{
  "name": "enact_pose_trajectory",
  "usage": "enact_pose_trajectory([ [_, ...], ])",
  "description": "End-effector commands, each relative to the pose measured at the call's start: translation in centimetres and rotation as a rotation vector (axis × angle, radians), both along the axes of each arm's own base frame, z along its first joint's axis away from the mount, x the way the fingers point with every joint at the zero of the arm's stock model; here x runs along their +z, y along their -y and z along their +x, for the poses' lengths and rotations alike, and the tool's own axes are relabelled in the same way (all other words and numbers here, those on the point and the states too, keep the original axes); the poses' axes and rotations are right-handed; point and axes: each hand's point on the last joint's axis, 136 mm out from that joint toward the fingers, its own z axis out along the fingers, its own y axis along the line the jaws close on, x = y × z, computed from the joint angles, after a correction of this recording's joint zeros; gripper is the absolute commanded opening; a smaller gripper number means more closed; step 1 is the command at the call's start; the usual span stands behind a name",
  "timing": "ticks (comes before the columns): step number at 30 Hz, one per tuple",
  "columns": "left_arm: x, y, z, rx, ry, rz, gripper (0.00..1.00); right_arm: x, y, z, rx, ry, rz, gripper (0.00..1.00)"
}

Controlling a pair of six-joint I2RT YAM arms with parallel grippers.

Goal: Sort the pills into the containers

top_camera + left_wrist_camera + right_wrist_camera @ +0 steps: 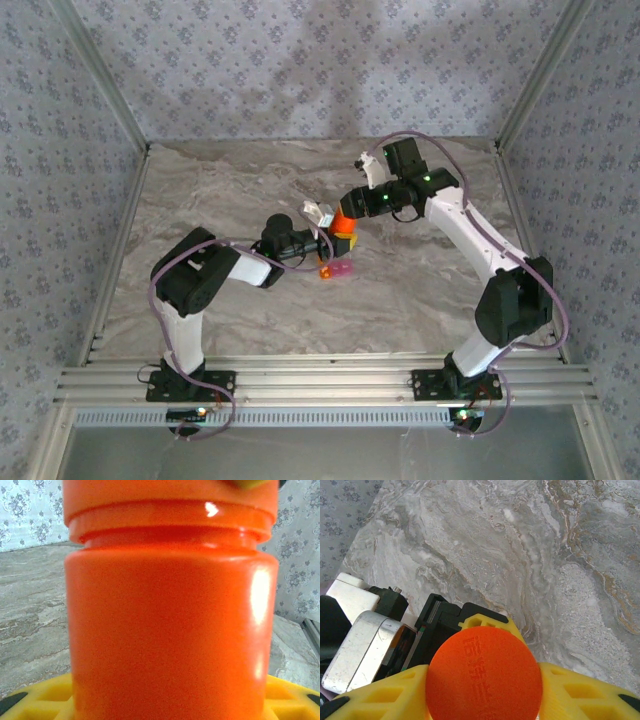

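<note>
An opaque orange bottle (343, 221) stands upright above mid-table, its body (170, 630) squeezed between the yellow fingers (45, 695) of my left gripper (338, 238). From above, my right gripper (352, 205) sits over the bottle's round orange cap (482, 675), with a yellow finger (580, 690) pressed against each side of it. The containers (335, 269), a tiny orange box and a pink one joined side by side, lie on the table just in front of the bottle. The pills are out of view.
The marble table (230, 190) is fenced by metal rails and patterned walls. In the right wrist view, the left gripper's black body (440, 625) and its silver-white wrist camera (360, 650) lie just left of the cap.
</note>
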Motion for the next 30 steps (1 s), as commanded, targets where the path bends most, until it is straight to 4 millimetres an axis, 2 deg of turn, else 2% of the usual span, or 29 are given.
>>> enact_pose_trajectory([
  [1, 3.7, 0.5, -0.2, -0.024, 0.089, -0.074, 0.0, 0.1, -0.4, -0.2, -0.017, 0.008, 0.009, 0.45],
  [5, 3.8, 0.5, -0.2, -0.021, 0.09, -0.074, 0.0, -0.5, -0.2, 0.1, -0.177, 0.025, 0.042, 0.4],
  [8, 3.8, 0.5, -0.1, -0.019, 0.092, -0.075, 0.0, -2.3, -0.4, -0.8, -0.313, 0.022, 0.058, 0.4],
  [10, 3.7, 0.5, -0.1, -0.018, 0.09, -0.074, 0.0, -3.1, -1.0, -1.5, -0.348, 0.02, 0.073, 0.4],
  [14, 3.8, 0.5, -0.1, -0.017, 0.089, -0.074, 0.0, -3.1, -1.7, -1.5, -0.336, 0.019, 0.069, 0.41],
  [19, 3.8, 0.6, 0.0, -0.018, 0.089, -0.075, 0.0, -1.6, -1.9, -1.2, -0.284, 0.022, 0.085, 0.45],
  [21, 3.7, 0.6, 0.0, -0.019, 0.087, -0.075, 0.0, -0.1, -2.0, -0.7, -0.255, 0.036, 0.103, 0.47],
  [25, 3.7, 0.7, 0.1, -0.019, 0.086, -0.074, 0.0, 1.6, -2.1, -0.6, -0.155, 0.03, 0.114, 0.59],
  [30, 3.5, 0.7, 0.1, -0.019, 0.086, -0.07, 0.0, 3.4, -0.4, -0.6, -0.134, 0.065, 0.131, 0.69],
])
